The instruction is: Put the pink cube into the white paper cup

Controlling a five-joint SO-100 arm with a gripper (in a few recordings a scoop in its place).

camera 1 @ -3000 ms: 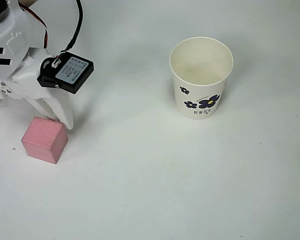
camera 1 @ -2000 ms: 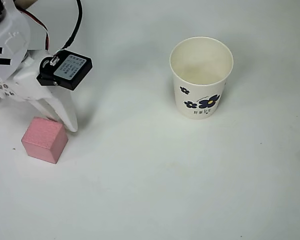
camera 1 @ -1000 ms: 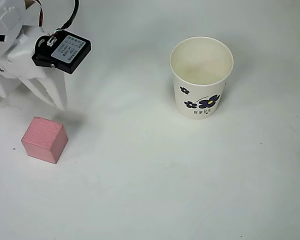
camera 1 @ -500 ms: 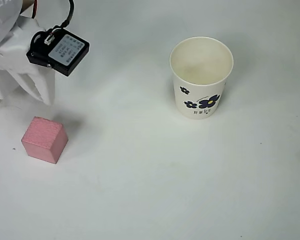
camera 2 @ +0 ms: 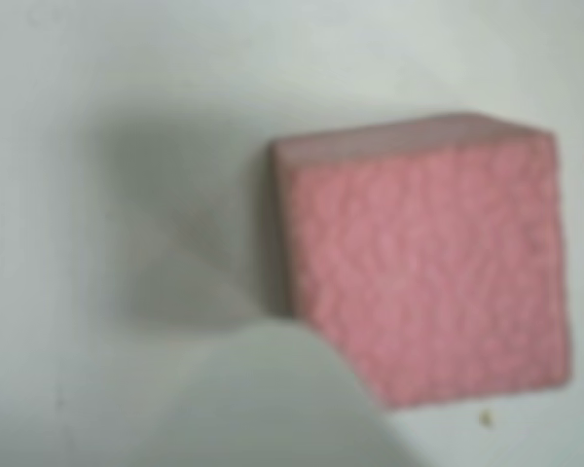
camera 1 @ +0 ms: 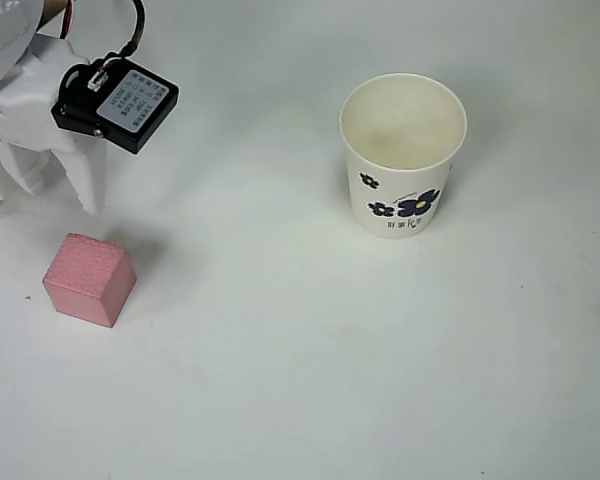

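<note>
Resting on a plain white table (camera 1: 280, 380) (matte): pink cube (camera 1: 89, 279).

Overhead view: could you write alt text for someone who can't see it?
A pink cube sits on a white table at lower left, just below a white robot gripper holding nothing. An upright white paper cup with blue flowers stands empty at upper right.

The pink cube (camera 1: 89, 279) is a matte, even pink with a fine grainy texture, plain in the wrist view (camera 2: 430, 275). The white paper cup (camera 1: 404, 160) is cream inside, with dark blue flower prints and small dark text on its side. The desk (camera 1: 280, 380) is plain white.
</note>
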